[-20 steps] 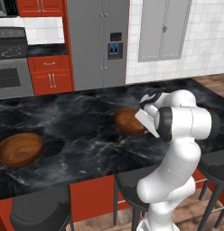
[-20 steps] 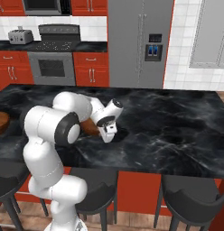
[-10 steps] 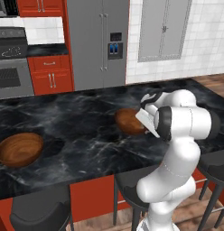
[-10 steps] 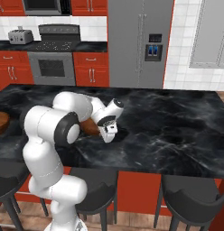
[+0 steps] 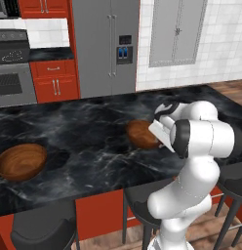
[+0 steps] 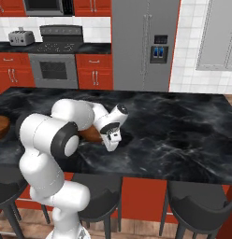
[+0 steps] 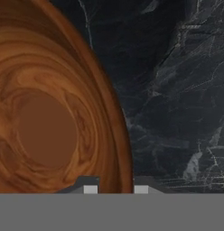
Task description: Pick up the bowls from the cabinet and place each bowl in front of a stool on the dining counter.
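Observation:
A brown wooden bowl (image 5: 141, 134) sits low over the black marble dining counter (image 5: 93, 122), tilted a little toward the far side. My gripper (image 5: 160, 138) is shut on its near rim. In the hand view the bowl (image 7: 46, 126) is at the left, and its rim runs down between my gripper (image 7: 115, 187) fingertips (image 7: 90, 187). From the right base view, my gripper (image 6: 111, 144) points down beside the bowl (image 6: 91, 135), which my arm partly hides. A second bowl (image 5: 21, 161) rests on the counter at the far left, above a dark grey stool (image 5: 42, 229).
Two more stools (image 5: 147, 195) (image 5: 235, 180) stand along the counter's near edge, one under my arm. Beyond the counter (image 6: 183, 126) are a steel fridge (image 6: 146, 44), an oven (image 6: 54, 70) and red lower cupboards (image 5: 54, 80). Bare marble stretches to the right of the held bowl.

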